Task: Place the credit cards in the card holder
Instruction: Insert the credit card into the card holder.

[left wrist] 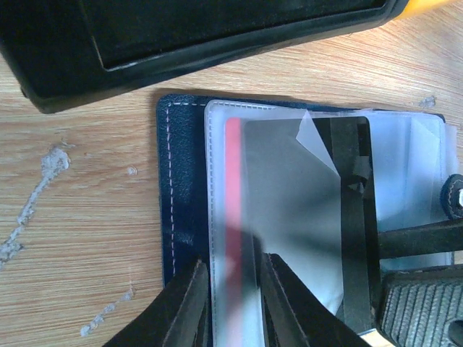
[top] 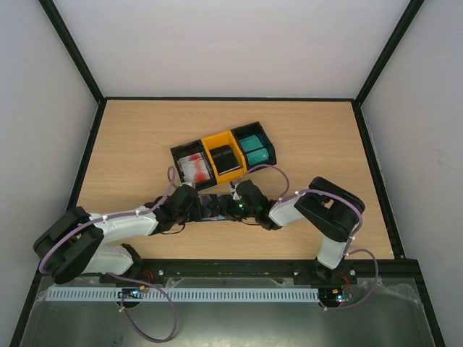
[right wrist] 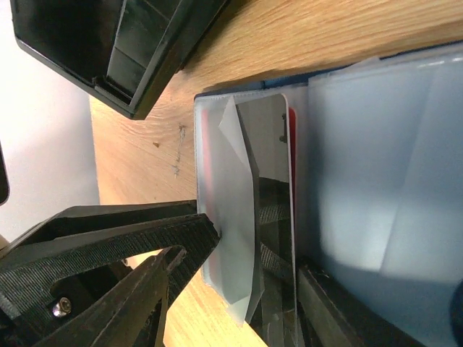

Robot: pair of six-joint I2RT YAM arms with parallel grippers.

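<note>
The card holder (left wrist: 181,181) lies open on the table between the two grippers, navy cover down and clear sleeves up. A glossy black credit card (left wrist: 289,202) sits in the leftmost sleeve, over a card with a red edge (left wrist: 233,188). My left gripper (left wrist: 230,289) is partly open over the left part of that clear sleeve. My right gripper (right wrist: 260,253) stands open, its fingers on either side of the black card (right wrist: 269,144) without pinching it. More credit cards lie in the bins: white and red (top: 194,168), black (top: 227,160), teal (top: 255,149).
Just behind the card holder is a row of three open-top bins, a yellow one (top: 214,143) between two black ones. The left black bin's wall (left wrist: 181,43) is close above the holder. The right gripper's fingers (left wrist: 419,242) reach in from the right in the left wrist view.
</note>
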